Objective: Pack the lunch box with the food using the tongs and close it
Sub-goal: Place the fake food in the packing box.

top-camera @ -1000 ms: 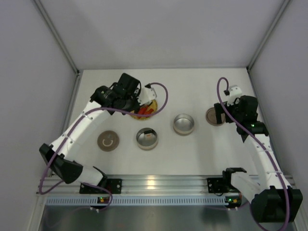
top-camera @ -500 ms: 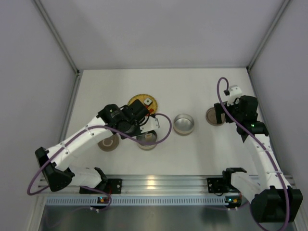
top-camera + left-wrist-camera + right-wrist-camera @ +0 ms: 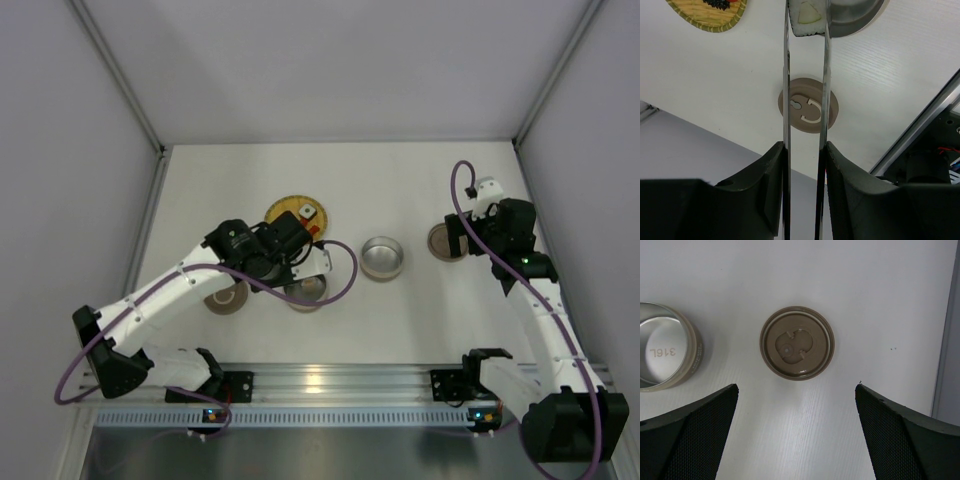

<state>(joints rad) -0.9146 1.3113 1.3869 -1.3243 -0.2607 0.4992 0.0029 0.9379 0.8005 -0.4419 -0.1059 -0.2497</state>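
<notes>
While our left gripper (image 3: 805, 150) clamps the tongs (image 3: 786, 100), whose tips pinch a white food piece (image 3: 807, 20) at the steel container (image 3: 855, 15) rim toward the worktop (image 3: 865, 290) near edge, our right gripper (image 3: 796, 387) hangs spread above a brown lid (image 3: 796, 343) by the right edge.

Black left gripper (image 3: 805, 146); between its fingers, silver-grey tongs (image 3: 786, 100) and a white food piece (image 3: 807, 17) with a pale yellow-green wedge. Beyond them, a tan lid (image 3: 805, 90) with a white hooked mark and a yellow woven plate (image 3: 695, 15) with a green-flecked rim. Under the black, mesh-patterned right gripper (image 3: 796, 387), a brown lid (image 3: 796, 343); to its left, a silver tin (image 3: 692, 352) with dark lettering
</notes>
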